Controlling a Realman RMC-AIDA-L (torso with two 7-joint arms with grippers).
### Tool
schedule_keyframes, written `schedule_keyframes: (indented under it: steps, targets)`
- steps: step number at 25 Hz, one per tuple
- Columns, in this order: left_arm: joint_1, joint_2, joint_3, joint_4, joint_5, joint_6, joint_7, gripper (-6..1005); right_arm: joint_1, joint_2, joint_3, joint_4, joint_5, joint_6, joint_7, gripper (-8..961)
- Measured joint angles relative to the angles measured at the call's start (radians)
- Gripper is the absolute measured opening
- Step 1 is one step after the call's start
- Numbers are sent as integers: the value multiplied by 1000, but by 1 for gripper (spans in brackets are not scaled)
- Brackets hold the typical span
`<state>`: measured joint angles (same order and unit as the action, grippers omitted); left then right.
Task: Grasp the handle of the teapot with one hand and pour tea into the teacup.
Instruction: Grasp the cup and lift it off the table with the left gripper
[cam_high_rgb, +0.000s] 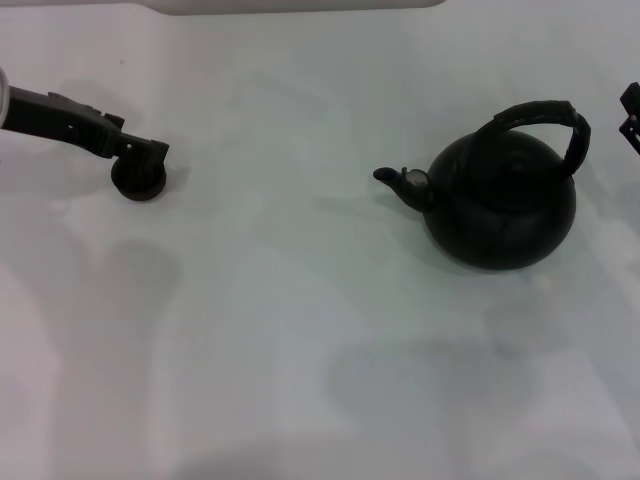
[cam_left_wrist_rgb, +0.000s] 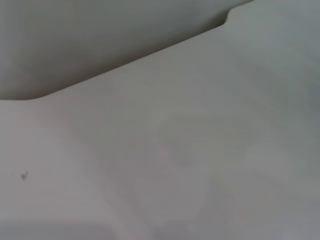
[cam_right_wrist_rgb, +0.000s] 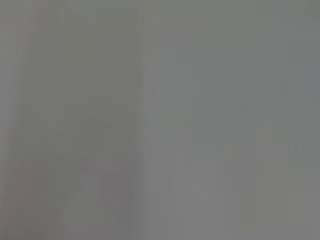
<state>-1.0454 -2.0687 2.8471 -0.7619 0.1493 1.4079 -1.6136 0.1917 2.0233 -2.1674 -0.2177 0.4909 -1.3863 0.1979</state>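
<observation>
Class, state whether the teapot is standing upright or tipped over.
Upright: the teapot sits on its base on the table, handle arching above, spout level.

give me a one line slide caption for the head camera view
Left pincer at the teacup on the white table; teapot stands apart, spout toward the cup, handle ungrasped.

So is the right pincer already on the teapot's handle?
No: the handle arches free over the teapot, with the right pincer apart at the table's edge.
</observation>
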Motion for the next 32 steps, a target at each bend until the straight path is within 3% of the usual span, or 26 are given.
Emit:
schedule_keyframes:
  steps: [32]
  targets:
    - [4,-5,0,106,54,-150,-24,855,6,0,8,5,0,2,0,872]
